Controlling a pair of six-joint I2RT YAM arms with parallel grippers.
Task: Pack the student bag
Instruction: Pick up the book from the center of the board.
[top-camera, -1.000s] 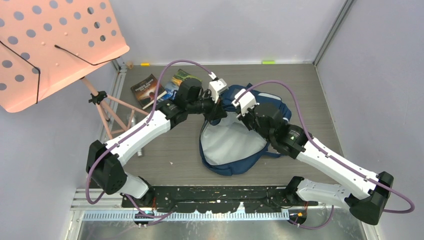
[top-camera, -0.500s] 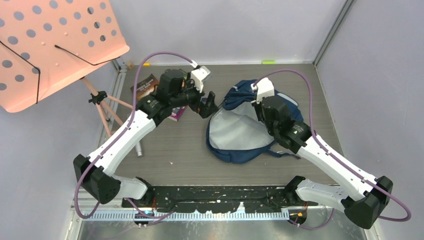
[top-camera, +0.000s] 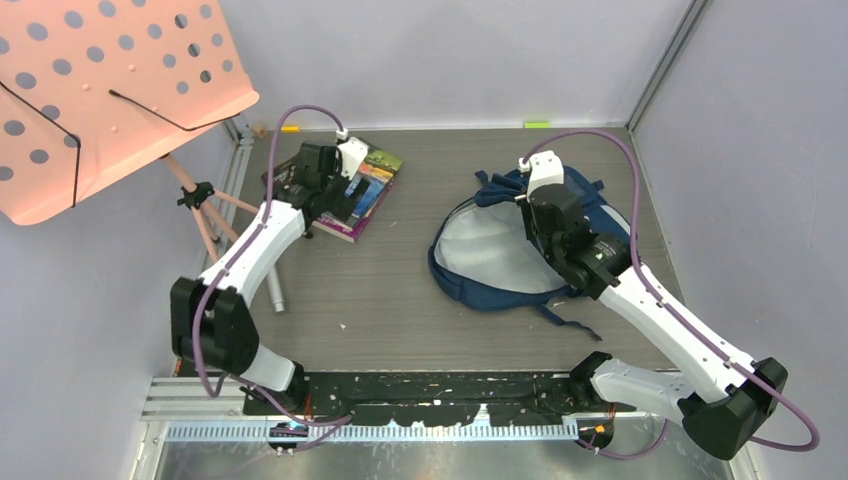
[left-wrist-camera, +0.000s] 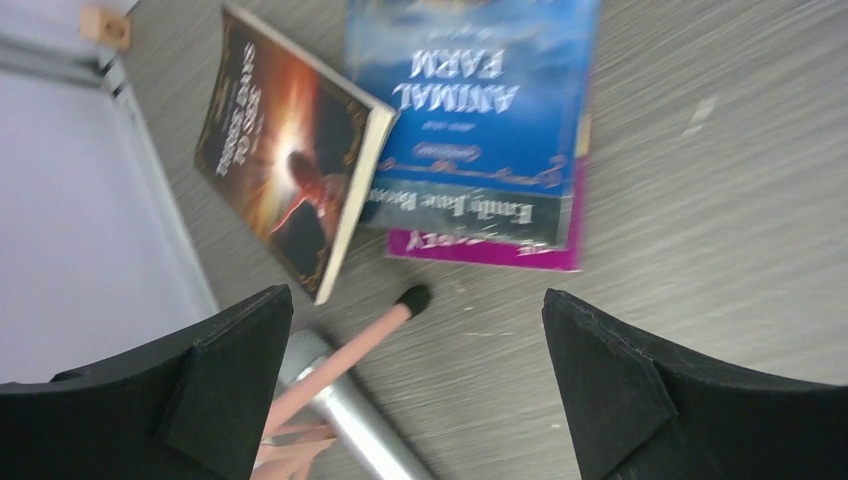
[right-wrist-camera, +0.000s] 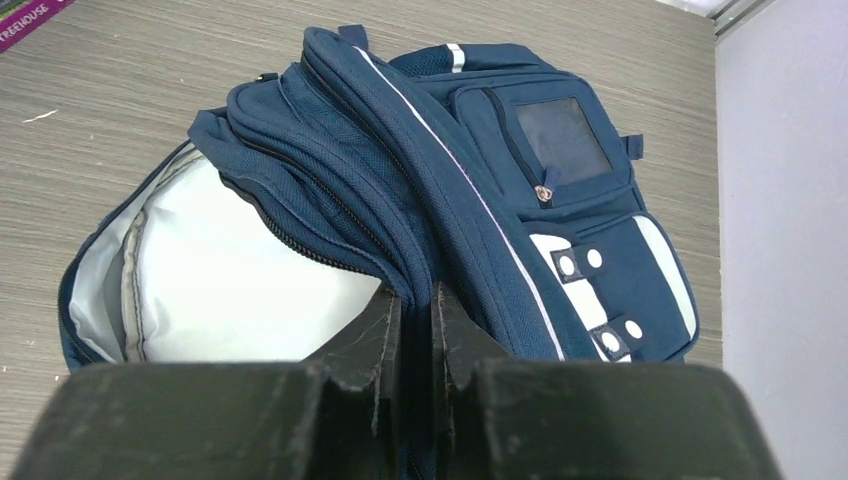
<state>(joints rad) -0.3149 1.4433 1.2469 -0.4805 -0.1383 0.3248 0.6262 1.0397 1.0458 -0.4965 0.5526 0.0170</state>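
The student bag (top-camera: 480, 255) lies at the right of the table, navy blue with white trim, its main compartment gaping and the pale lining showing. My right gripper (top-camera: 537, 205) stands over the bag's far part. In the right wrist view it (right-wrist-camera: 415, 290) is shut on a fold of the bag's (right-wrist-camera: 450, 170) zippered rim, with the front pocket to the right. My left gripper (top-camera: 335, 200) hangs over the far left beside a stack of books (top-camera: 370, 185). In the left wrist view it (left-wrist-camera: 415, 300) is open and holds nothing.
A blue book (left-wrist-camera: 480, 80) lies on a purple one (left-wrist-camera: 480, 245), and a dark book (left-wrist-camera: 285, 150) leans against them. A pink music stand (top-camera: 110, 90) fills the far left, one leg (left-wrist-camera: 380, 325) beneath my left fingers. A silver cylinder (top-camera: 273, 290) lies near it.
My left gripper let go of the bag, opened, and swung left to the books. My right gripper closed on the bag's rim and pulled the bag to the right.
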